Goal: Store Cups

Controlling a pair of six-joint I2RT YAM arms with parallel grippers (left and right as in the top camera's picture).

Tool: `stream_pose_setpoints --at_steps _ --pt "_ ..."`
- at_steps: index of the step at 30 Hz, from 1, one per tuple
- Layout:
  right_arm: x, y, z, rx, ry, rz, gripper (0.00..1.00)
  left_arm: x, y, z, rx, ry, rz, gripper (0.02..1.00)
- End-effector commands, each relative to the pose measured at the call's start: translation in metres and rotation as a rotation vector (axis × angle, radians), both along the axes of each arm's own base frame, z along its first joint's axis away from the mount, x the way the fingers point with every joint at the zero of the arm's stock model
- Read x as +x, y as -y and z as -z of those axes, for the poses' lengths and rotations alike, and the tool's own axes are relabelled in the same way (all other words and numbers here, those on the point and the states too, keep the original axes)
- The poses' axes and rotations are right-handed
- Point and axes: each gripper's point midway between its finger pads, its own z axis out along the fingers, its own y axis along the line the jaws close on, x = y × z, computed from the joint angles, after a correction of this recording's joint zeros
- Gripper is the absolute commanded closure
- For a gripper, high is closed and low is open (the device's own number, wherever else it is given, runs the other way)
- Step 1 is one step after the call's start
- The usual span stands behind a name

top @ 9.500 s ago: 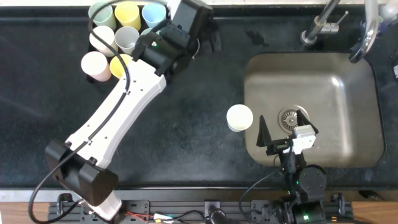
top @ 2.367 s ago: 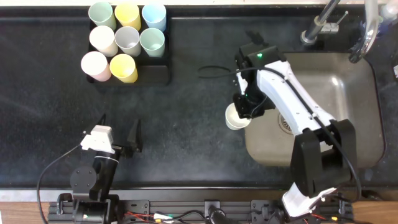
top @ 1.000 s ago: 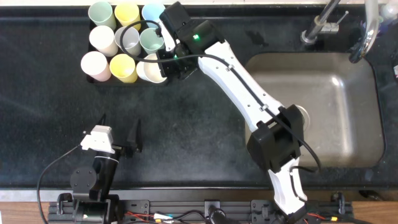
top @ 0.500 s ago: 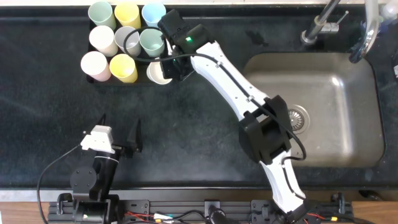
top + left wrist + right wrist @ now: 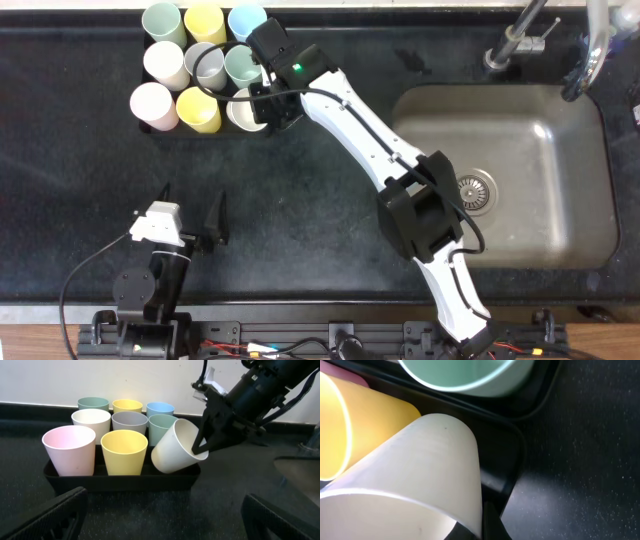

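A black tray (image 5: 262, 128) at the counter's back left holds several upright cups, among them a pink one (image 5: 152, 105), a yellow one (image 5: 198, 108) and a mint one (image 5: 243, 65). My right gripper (image 5: 263, 108) has crossed over to the tray and is shut on the rim of a white cup (image 5: 243, 110). That white cup (image 5: 172, 452) is tilted over the tray's (image 5: 120, 482) near right corner, its base low inside and its mouth toward the right gripper (image 5: 199, 447). In the right wrist view the white cup (image 5: 415, 485) lies beside the yellow cup (image 5: 350, 425). My left gripper (image 5: 190, 208) rests open near its base.
A steel sink (image 5: 400, 100) is set into the dark counter at the right, with a faucet (image 5: 515, 40) behind it. The right arm's white links (image 5: 370, 140) stretch diagonally across the counter's middle. Bare counter lies in front of the tray.
The right arm carried the white cup from beside the sink over to the tray's near right corner and lowered it slightly. The left arm withdrew from the tray to its base.
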Motion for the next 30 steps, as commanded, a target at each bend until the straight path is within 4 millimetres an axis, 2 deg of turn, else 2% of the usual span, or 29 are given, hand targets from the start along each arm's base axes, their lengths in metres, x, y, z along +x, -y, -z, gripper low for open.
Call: stream_pose_setpoints --at_steps 1,7,15,20,24,30 --pt "0.002 -0.003 0.000 0.000 0.010 0.003 0.956 0.000 0.000 -0.001 -0.007 0.006 -0.001 0.018" --pt "0.002 0.000 0.002 -0.015 0.009 0.008 0.934 0.000 0.000 -0.001 -0.007 0.006 -0.001 0.020" --pt "0.003 0.002 0.003 -0.028 0.016 0.014 0.748 0.000 0.000 -0.001 -0.007 0.006 -0.001 0.018" --pt "0.002 0.003 -0.005 -0.029 0.010 0.014 0.711 0.000 0.000 -0.001 -0.007 0.006 -0.001 0.018" --pt "0.011 0.004 -0.033 0.002 0.050 0.025 0.673 0.000 0.000 -0.001 -0.007 0.006 -0.001 0.018" --pt "0.025 0.010 -0.106 0.094 0.164 0.049 0.538 0.000 0.000 -0.001 -0.007 0.006 -0.001 0.018"
